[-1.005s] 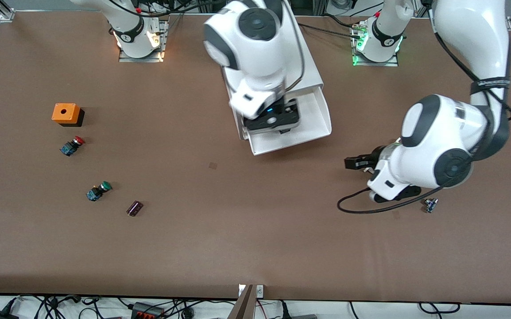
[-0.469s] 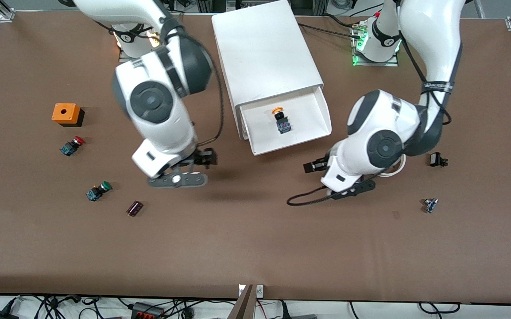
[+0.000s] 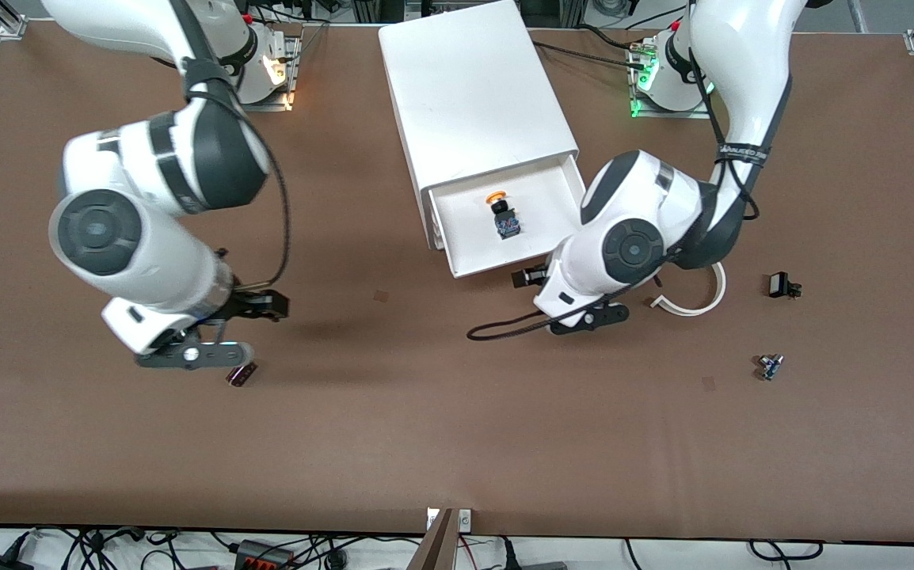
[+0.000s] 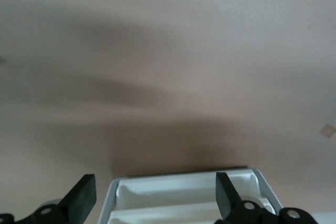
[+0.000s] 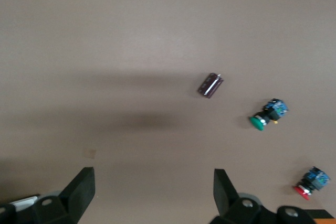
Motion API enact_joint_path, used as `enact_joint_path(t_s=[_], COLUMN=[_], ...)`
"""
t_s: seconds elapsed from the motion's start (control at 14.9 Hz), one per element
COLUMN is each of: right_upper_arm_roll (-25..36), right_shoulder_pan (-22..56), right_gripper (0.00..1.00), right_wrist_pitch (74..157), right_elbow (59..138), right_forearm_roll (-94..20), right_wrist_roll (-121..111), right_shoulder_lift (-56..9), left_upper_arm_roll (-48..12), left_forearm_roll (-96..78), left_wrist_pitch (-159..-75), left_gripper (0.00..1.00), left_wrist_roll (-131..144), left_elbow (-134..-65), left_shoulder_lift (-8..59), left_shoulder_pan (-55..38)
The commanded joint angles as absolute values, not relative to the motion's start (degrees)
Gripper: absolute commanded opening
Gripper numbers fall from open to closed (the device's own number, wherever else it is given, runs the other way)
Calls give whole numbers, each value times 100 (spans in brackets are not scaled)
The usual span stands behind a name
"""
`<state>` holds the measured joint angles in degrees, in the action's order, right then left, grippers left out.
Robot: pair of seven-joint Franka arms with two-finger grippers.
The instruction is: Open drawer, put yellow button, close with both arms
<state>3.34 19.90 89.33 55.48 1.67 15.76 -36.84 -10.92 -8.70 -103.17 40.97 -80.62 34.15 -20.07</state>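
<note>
The white cabinet [image 3: 473, 95] stands at the robots' side of the table, midway between the bases. Its top drawer [image 3: 556, 202] is pulled out, and its rim shows in the left wrist view [image 4: 184, 195]. The yellow button [image 3: 502, 212] lies inside it on its side. My left gripper [image 3: 524, 277] is open and empty, low at the drawer's front edge, near the corner toward the left arm's end; the rim lies between its fingers in the left wrist view [image 4: 155, 200]. My right gripper [image 3: 267, 305] is open and empty over bare table [image 5: 152, 192].
A purple cylinder [image 3: 241, 374] [image 5: 210, 85] lies under the right hand. A green button [image 5: 268, 115] and a red button [image 5: 310, 182] show only in the right wrist view. A white curved strip [image 3: 695, 299], a black part [image 3: 782, 285] and a small part [image 3: 770, 366] lie toward the left arm's end.
My right arm left the yellow button in the drawer and swung away toward its own end of the table. My left gripper moved in to the drawer's front edge.
</note>
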Motion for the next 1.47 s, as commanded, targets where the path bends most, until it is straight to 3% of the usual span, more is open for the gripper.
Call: enact_joint_path(t_s=[0.0,0.4,0.87,1.41], right_upper_arm_roll=[255,255,202,79], right_shoulder_pan=[1733,1188,318,-88], right_gripper=[100,100,100,100], right_wrist_pitch=[8737,8569,9500,9431], right_elbow=[5660,5678,7662,8129], right_forearm_roll=[167,158,62,-18], right_wrist_roll=[1503,861,64,-361], right_shoulder_lift=[-3384,-3182,-1830,-1231], left_upper_arm_roll=[-1309,-1942,-2399,-2356], left_forearm_roll=[-800,-800,-800,-223], left_wrist_pitch=[-10389,-10336,-10178,-10081], left_gripper=[100,100,100,100], left_wrist_roll=[4376,4921,5457,5379], left_elbow=[-8630,-9184,-9466,-9177], left_shoulder_lift=[3024,2804,2646,2637], left_shoulder_pan=[-1986,-1978,-1969,-1872])
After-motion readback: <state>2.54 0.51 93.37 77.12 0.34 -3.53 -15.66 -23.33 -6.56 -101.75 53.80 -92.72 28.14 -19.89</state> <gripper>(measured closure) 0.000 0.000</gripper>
